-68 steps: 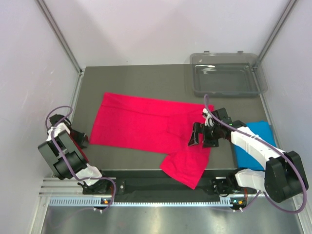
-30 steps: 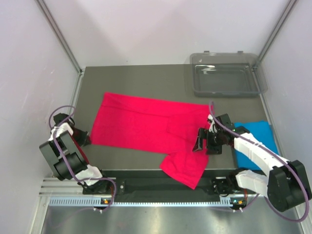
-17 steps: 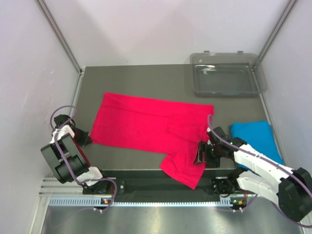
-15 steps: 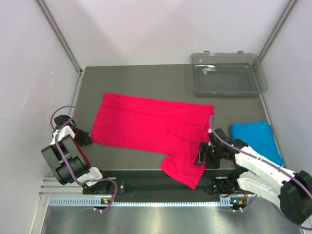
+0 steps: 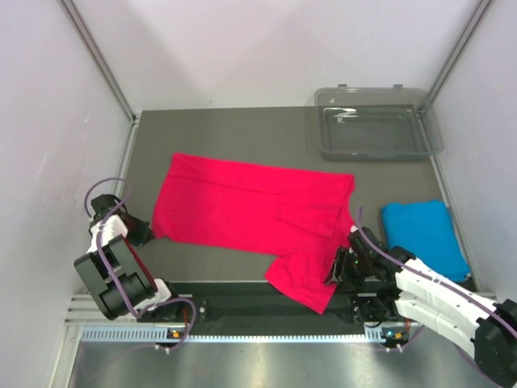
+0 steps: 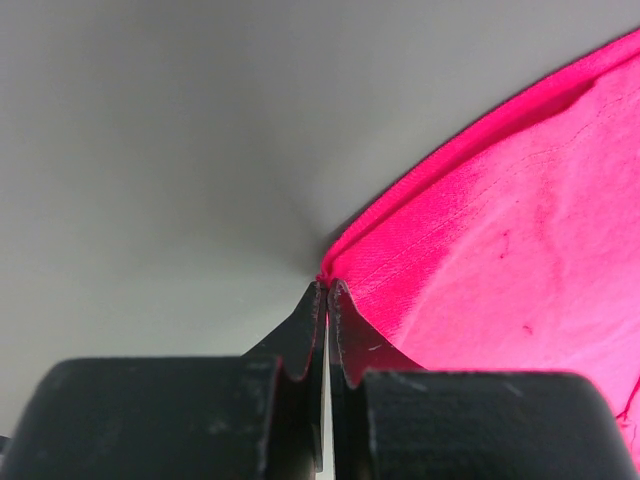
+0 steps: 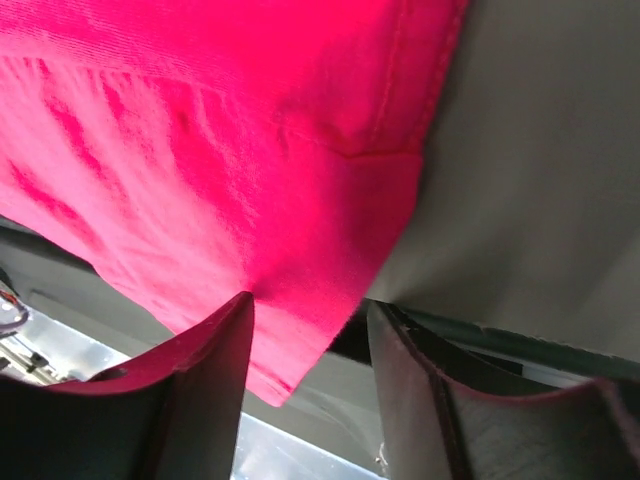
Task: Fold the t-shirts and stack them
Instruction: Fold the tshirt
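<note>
Left wrist: hand (image 6: pixel 327 287) closed on shirt (image 6: pixel 500 250) (overhead unclear).

- This is a robot test cell in a laboratory, not a home.
- Plain white walls (image 5: pixel 266 48) close it in, held by bare metal posts (image 5: pixel 97 61).
- The left arm (image 5: pixel 117 271) and the right arm (image 5: pixel 440 291), with purple cables (image 5: pixel 103 184), stand on a metal rail (image 5: pixel 266 309) at the edge of a dark grey table (image 5: pixel 226 133).

black-and-white arms (image 5: pixel 428 283) — looped purple cables (image 5: pixel 107 180)

Dark grey table (image 5: pixel 226 133), crimson-pink shirt (image 5: pixel 242 210) spread across it — blue shirt (image 5: pixel 424 238) at right, clear tray (image 5: pixel 380 153) far-right corner
</note>
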Robot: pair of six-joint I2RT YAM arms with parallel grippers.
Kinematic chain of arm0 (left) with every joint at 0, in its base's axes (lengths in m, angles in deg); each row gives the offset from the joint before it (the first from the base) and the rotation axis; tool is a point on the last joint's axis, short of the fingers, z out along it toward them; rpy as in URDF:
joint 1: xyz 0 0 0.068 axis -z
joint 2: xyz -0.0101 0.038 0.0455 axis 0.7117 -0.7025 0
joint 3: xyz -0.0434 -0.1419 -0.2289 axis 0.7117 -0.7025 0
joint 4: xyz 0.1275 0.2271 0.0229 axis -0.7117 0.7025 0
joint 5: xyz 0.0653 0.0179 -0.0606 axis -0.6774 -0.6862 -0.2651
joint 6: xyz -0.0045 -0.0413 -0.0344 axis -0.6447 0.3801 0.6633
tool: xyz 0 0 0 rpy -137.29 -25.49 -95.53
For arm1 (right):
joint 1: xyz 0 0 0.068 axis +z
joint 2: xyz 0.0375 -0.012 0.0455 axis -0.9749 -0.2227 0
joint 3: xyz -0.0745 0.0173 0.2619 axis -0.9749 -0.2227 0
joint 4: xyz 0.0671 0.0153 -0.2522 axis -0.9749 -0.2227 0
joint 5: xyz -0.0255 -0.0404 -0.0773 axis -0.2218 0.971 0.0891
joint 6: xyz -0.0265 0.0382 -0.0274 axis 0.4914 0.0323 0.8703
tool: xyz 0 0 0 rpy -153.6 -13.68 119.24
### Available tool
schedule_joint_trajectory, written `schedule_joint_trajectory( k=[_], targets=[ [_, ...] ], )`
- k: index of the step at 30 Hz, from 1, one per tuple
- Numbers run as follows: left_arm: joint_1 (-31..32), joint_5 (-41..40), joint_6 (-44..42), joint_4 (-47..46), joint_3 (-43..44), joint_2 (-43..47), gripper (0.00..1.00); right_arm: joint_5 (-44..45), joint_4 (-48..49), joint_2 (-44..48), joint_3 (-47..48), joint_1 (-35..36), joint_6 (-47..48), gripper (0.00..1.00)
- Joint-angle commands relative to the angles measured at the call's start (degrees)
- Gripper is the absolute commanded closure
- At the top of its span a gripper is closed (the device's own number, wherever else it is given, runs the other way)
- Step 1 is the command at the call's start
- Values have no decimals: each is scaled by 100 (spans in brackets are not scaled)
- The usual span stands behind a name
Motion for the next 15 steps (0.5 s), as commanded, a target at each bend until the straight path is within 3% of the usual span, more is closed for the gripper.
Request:
schedule_joint_trajectory(
  k=[1, 12, 15],
  targets=[
    [16, -79, -37, -37, 155, 128, 100, 39, 399, -59, -7, 158, -260, 51],
    [33, -457, 236, 148, 102, 180, 100, 65, 558, 266, -227, 729, -928, 76],
    [33, -474, 209, 157, 93, 260, 100, 206, 347, 362, -165, 747, -928, 90]
  ],
)
